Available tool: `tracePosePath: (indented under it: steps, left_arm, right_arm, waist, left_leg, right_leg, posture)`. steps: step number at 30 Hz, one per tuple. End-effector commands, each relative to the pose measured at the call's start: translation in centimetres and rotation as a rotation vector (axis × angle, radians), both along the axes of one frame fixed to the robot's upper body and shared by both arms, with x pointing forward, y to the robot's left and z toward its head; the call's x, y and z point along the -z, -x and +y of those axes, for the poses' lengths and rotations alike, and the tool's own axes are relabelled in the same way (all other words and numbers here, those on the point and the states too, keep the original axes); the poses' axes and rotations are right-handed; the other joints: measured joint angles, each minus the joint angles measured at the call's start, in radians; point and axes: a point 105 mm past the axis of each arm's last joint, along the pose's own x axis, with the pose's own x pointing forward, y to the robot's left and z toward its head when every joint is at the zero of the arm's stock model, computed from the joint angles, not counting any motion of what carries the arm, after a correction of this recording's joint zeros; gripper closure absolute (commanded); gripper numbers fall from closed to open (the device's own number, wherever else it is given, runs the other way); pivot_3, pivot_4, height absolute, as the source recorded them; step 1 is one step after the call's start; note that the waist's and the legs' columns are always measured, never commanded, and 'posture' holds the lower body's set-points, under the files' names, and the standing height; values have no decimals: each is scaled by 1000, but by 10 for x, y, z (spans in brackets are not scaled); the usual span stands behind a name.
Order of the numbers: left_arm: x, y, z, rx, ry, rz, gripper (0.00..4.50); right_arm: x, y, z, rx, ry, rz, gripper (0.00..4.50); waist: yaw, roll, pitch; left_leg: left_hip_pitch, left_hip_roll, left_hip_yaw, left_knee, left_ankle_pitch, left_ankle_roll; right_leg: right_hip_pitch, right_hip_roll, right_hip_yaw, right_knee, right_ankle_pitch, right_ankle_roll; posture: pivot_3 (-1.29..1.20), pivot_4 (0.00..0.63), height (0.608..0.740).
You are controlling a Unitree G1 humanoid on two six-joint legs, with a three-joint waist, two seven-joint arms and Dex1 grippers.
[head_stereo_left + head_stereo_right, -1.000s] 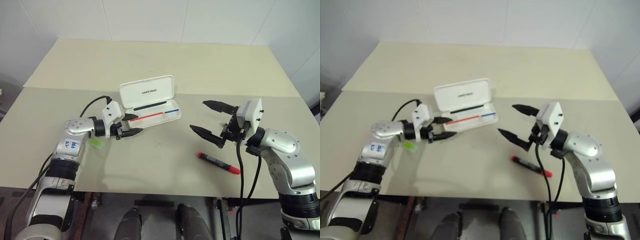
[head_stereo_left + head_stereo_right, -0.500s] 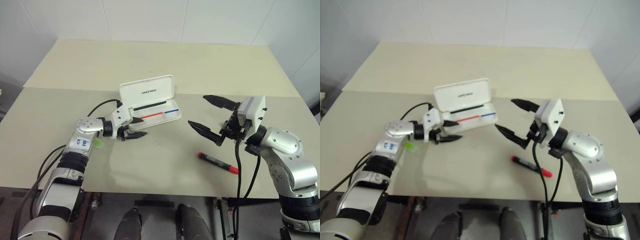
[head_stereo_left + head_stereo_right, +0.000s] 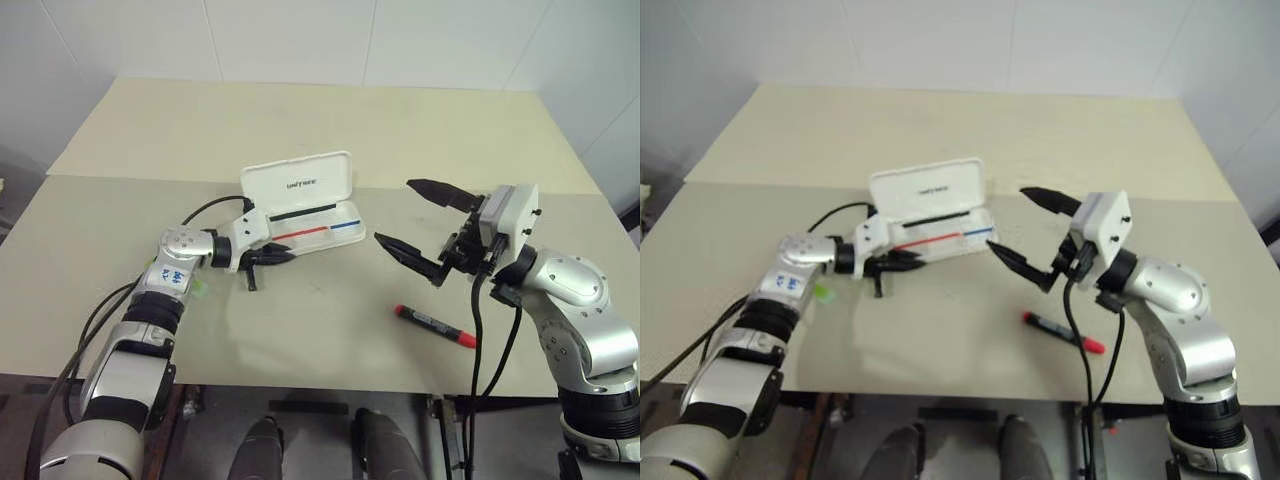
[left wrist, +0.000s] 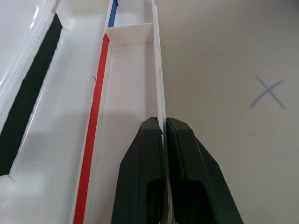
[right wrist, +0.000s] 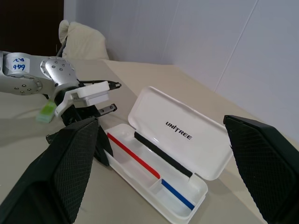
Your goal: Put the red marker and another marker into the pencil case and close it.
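Note:
The white pencil case point(image 3: 297, 183) lies open mid-table, its lid up and red and blue lines in its tray point(image 5: 140, 172). My left gripper point(image 3: 272, 257) is at the tray's left end. In the left wrist view its fingers point(image 4: 147, 154) are shut on the tray's thin front wall point(image 4: 156, 70). The red marker point(image 3: 436, 326) lies on the table to the right, below my right gripper point(image 3: 396, 212), which hovers open and holds nothing. The lime-green marker point(image 3: 823, 292) lies beside my left forearm, partly hidden by it.
A faint blue X point(image 4: 267, 92) is drawn on the tabletop just in front of the case. The beige table point(image 3: 330, 120) stretches bare behind the case, and a seam runs across it. Its front edge is close beyond the red marker.
My left gripper moved right to the case's near wall and went from open to shut on it. The right gripper stayed open, barely shifting.

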Motion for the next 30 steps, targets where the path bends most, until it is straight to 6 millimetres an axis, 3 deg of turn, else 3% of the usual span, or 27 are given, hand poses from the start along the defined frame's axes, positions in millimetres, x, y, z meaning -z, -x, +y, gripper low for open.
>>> tracePosePath:
  steps: [1,7,11,18,30]
  left_arm:
    - [-2,10,-1,84,-52,12,4469]
    - [-4,12,-2,97,-53,15,4469]
    - [-22,41,-14,234,-64,-8,4469]
    - [-13,75,-26,257,-61,55,4469]
    - [1,79,-13,195,-104,77,4469]
  right_arm:
    - [-16,8,-2,-2,-5,-70,0]
    - [-16,8,-2,-2,-5,-70,0]
    - [-3,2,-16,24,11,-11,0]
    - [4,1,-20,34,7,15,0]
    - [5,7,-22,44,5,17,0]
  waist:
    - [-1,0,0]
    - [1,0,0]
    - [1,0,0]
    - [0,0,0]
    - [0,0,0]
  left_leg:
    - [0,0,0,-1,0,0]
    - [-1,0,0,-1,0,1]
    - [-2,0,0,-1,-1,1]
    - [-1,0,0,0,-1,1]
    - [0,0,0,0,-1,1]
  right_leg:
    - [0,0,0,0,0,0]
    - [0,0,0,-2,-1,1]
    - [0,0,0,-1,-1,1]
    - [0,0,0,-1,-1,0]
    - [0,0,0,0,-1,-1]
  posture:
    - [0,150,740]
    - [0,150,740]
    - [0,150,740]
    - [0,150,740]
    - [0,150,740]
